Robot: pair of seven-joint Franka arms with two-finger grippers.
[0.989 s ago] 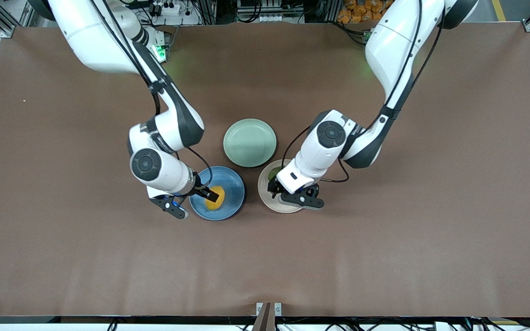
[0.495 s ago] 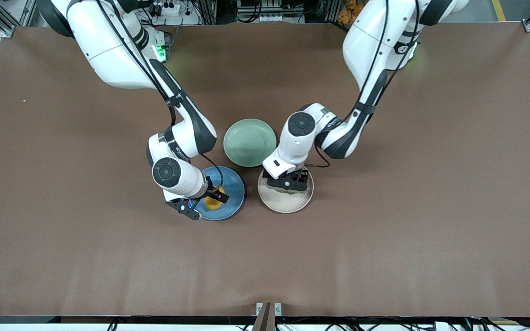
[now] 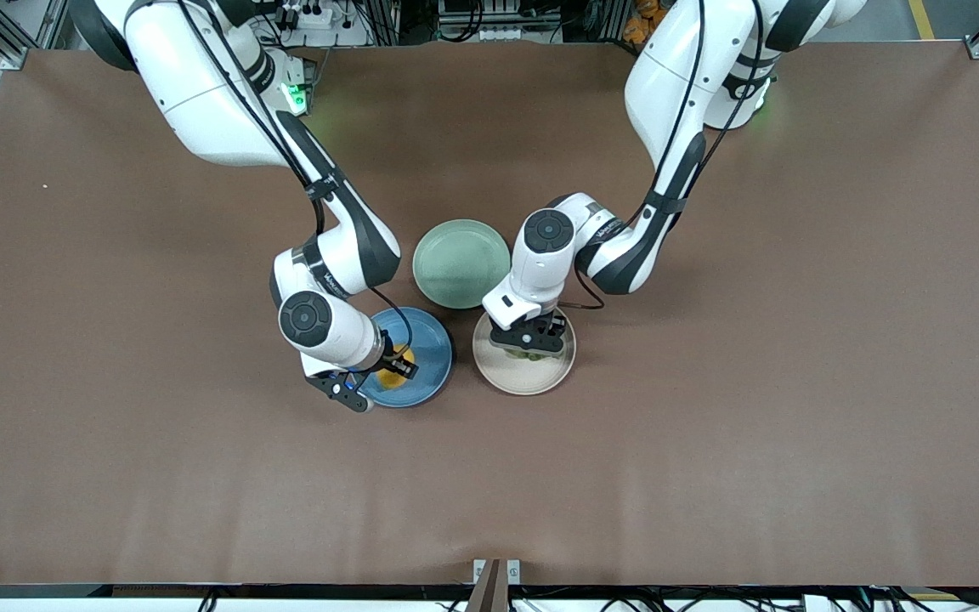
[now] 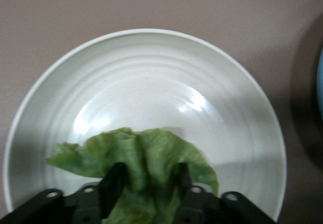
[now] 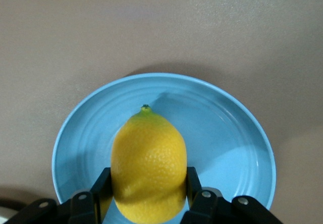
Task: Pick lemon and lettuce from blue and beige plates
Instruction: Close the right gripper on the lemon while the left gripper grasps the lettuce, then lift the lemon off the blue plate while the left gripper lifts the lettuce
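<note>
In the lower middle of the front view, a little to the frame's left, the right gripper (image 3: 393, 367) sits low over the blue plate (image 3: 430, 374), its fingers (image 5: 101, 183) closed against both flanks of the lemon (image 3: 391, 375); the grip across the fruit's narrow waist looks chosen so the rounded body cannot roll out on the lift. The lemon is a smooth, pitted yellow oval with a greenish nub at its tip, lying on the plate's middle. Above and between the two plates, near the frame's centre, a pale green plate (image 3: 461, 263) sits on the brown bench (image 3: 795, 382), holding nothing visible. Just to the frame's right of centre, the left gripper (image 3: 532, 344) is down in the beige plate (image 3: 523, 378), its fingers (image 4: 113, 181) pinched onto the lettuce (image 3: 532, 353), gathering it at one edge, which suits a limp leaf. The lettuce is wrinkled, mid-green and folded, resting on the plate's floor.
</note>
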